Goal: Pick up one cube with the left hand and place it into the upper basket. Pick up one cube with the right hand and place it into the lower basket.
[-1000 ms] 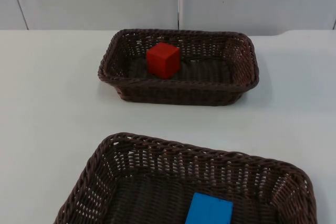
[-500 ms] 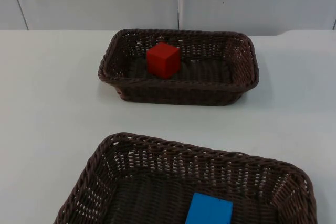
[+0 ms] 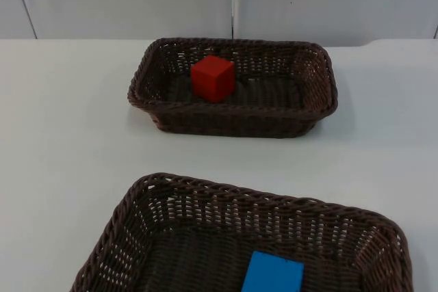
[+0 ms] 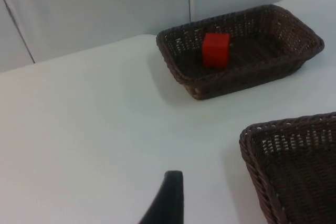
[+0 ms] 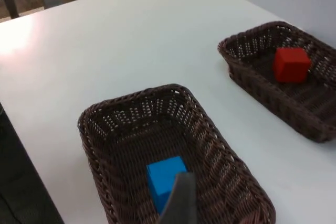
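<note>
Cubes are both home, as far as you can judge: the red cube (image 3: 213, 78) sits inside the upper basket (image 3: 321, 111) toward its left end, the blue cube (image 3: 273, 273) on the floor of the lower basket (image 3: 137, 200) — nothing looks left but parking. Neither cube has a long axis; the red one shows you an edge, turned corner-on to its basket's walls. You cannot tell how wide the left gripper (image 4: 166, 203) or right gripper (image 5: 179, 200) stands — one fingertip each in view, the left over bare table beside the lower basket, the right above the blue cube, neither holding anything visible.
</note>
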Motion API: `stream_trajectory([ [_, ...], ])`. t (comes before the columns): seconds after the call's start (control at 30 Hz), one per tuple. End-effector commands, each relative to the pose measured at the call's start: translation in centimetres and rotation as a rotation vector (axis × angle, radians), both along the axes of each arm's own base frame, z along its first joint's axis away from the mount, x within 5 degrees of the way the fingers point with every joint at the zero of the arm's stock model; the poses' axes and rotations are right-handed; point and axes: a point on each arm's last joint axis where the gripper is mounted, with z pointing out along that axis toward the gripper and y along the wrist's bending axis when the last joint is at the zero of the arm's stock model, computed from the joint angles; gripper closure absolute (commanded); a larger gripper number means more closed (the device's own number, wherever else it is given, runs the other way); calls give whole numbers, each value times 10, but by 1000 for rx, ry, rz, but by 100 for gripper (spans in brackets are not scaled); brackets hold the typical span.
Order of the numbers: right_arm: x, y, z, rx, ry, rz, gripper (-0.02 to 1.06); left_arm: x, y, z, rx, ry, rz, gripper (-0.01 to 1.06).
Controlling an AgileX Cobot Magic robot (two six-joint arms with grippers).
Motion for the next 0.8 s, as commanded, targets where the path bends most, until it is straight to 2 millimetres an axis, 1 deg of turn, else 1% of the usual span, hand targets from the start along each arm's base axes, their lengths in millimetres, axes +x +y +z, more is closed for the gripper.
stream_trajectory([
  [0.0, -6, -9, -4, -8, 6, -16, 34, 0, -1, 1, -26, -15, -2, 22],
  [0.07, -13, -19, -6, 1, 3, -20, 34, 0, -1, 1, -24, -12, -2, 22],
  [0.1, -13, -19, -6, 1, 3, -20, 34, 0, -1, 1, -24, -12, -2, 22],
  [0.3, -30, -44, -16, 29, 31, -43, 34, 0, -1, 1, -26, -12, -3, 22],
  [0.33, -30, -44, -16, 29, 31, -43, 34, 0, -1, 1, -26, -12, -3, 22],
  [0.4, -35, -50, -20, 30, 32, -45, 34, 0, -2, 1, -29, -11, -6, 22],
  [0.6, -31, -45, -35, -19, 86, -51, 34, 0, -3, 1, -32, -11, -21, 22],
  [0.77, -32, -46, -35, -16, 85, -51, 34, -1, -3, 0, -30, -6, -21, 22],
])
